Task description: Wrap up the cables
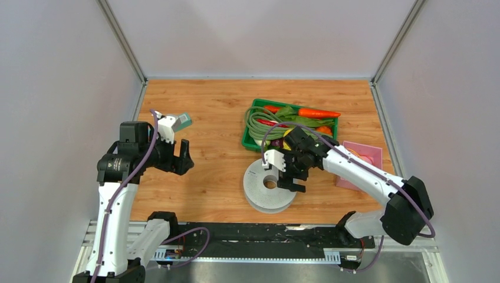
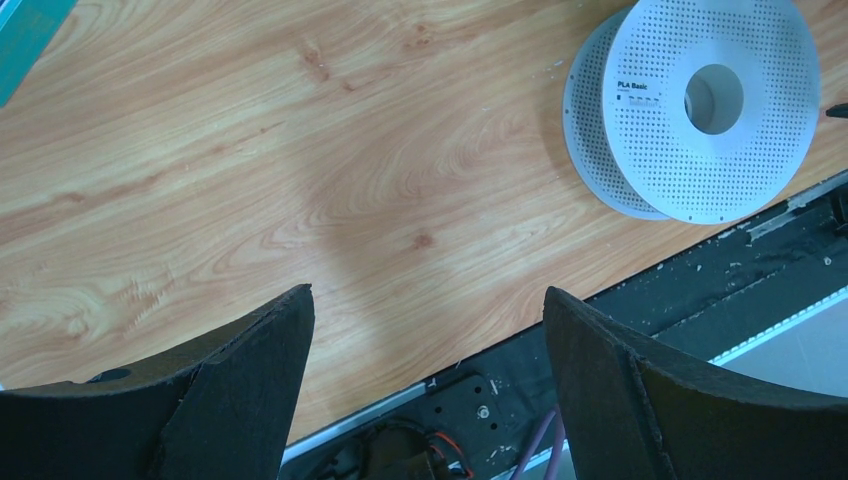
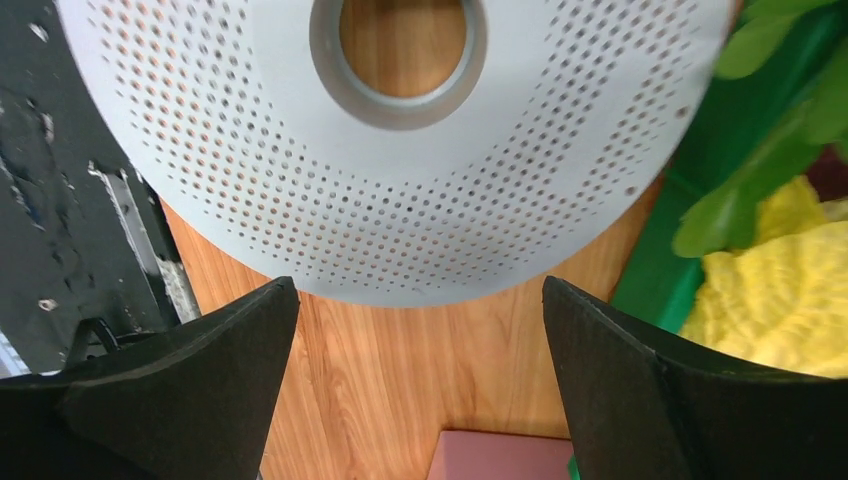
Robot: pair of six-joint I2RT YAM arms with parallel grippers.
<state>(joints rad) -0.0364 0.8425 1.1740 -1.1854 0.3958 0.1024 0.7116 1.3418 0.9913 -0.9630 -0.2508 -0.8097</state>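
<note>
Overhead view: bright, diffuse light is falling evenly from above, and the arms are casting only faint, soft-edged shadows on the desk (image 1: 206,118).

Left wrist: wood grain is rendering sharp. A broad soft shadow is lying ahead of the left fingers (image 2: 240,400), which are reading near-black.

Right wrist: the spool (image 3: 400,190) perforations are staying fairly crisp. The green leaves (image 3: 760,190) at the right edge are blurring.

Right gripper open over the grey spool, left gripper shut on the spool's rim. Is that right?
No. The left gripper is open and empty, over the table and apart from the spool, as the left wrist view shows. The right gripper is open over the spool.
</note>
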